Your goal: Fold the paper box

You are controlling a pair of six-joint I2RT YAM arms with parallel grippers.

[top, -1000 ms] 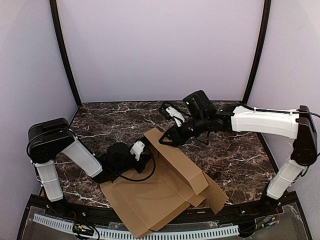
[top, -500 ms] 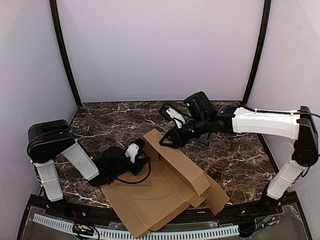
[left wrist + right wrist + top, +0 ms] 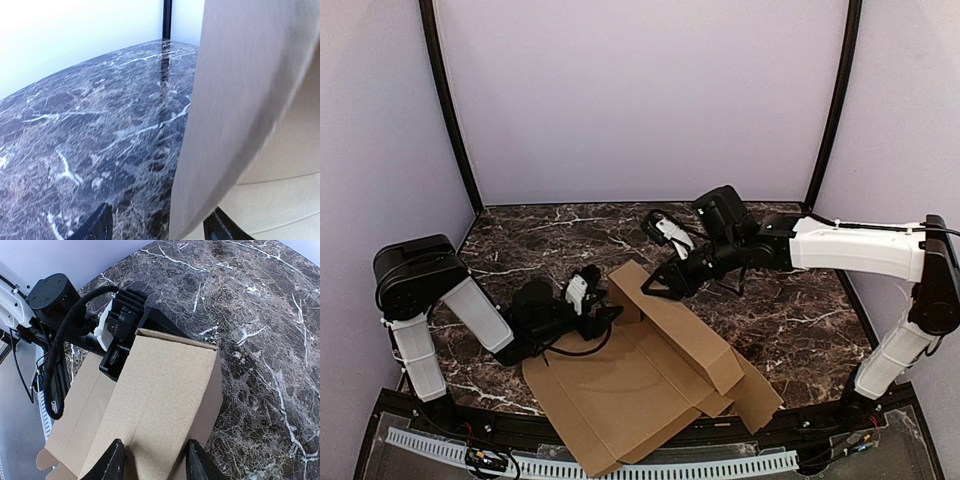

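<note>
The paper box (image 3: 620, 395) is brown cardboard lying partly flat near the table's front edge, with one long side wall (image 3: 685, 330) folded up. My right gripper (image 3: 653, 290) is shut across the far end of that raised wall (image 3: 165, 390), one finger (image 3: 112, 462) on each face. My left gripper (image 3: 608, 316) lies low at the wall's left. It is open: a cardboard flap (image 3: 240, 100) runs between its fingertips (image 3: 97, 227), nearer the right one, with a wide gap on the left. The left gripper (image 3: 117, 347) also shows beyond the wall in the right wrist view.
The dark marble tabletop (image 3: 540, 240) stretches behind and to both sides of the box. Lilac walls and black corner posts (image 3: 450, 110) close in the back. A perforated white strip (image 3: 650, 466) runs along the front edge, and the sheet's near corner overhangs it.
My left gripper has opened and drawn back a little to the left, letting go of the cardboard. The right gripper has kept its hold and shifted slightly right.
</note>
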